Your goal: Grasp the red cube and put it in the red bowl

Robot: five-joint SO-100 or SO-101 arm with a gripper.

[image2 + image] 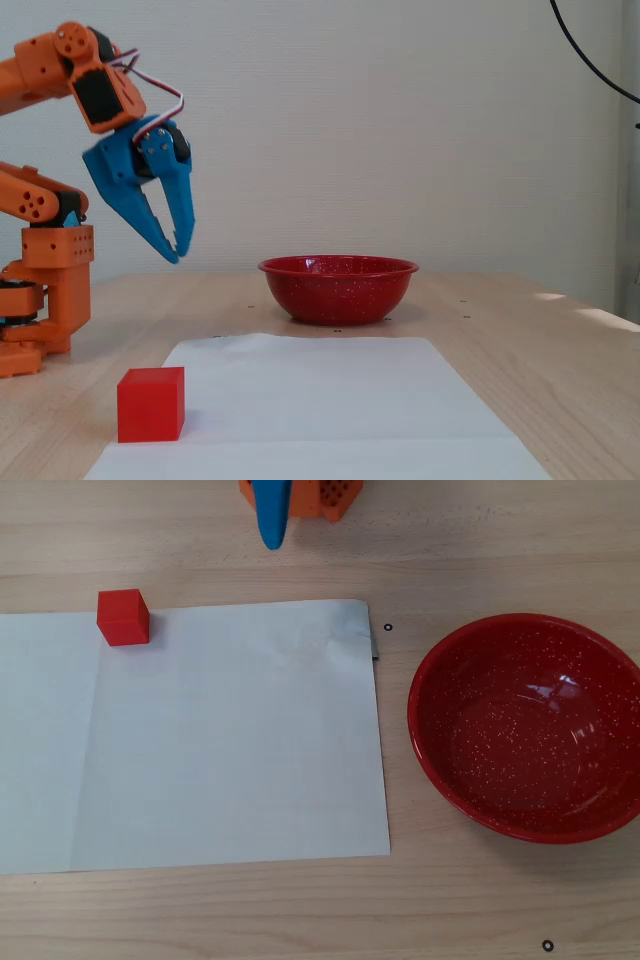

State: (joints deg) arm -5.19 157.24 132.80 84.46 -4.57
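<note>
One small matte bright-red cube sits alone on the near-top left corner of one large white paper sheet in the overhead view, half its base over the sheet's upper edge. In the fixed view the same cube stands flat at the sheet's front left corner, nothing touching it.

One large round glossy deep-red bowl with white speckles rests on the light wooden table, just off the sheet's right edge in the overhead view, not overlapping the paper. The fixed view puts that bowl beyond the sheet's far edge, upright and empty.

One orange robot arm stands left of the sheet in the fixed view. Its single blue two-finger gripper hangs in the air, well above the paper, tips pointing down and nearly together, a narrow gap, holding nothing. In the overhead view only one blue finger pokes in from the top edge, beyond the sheet.
</note>
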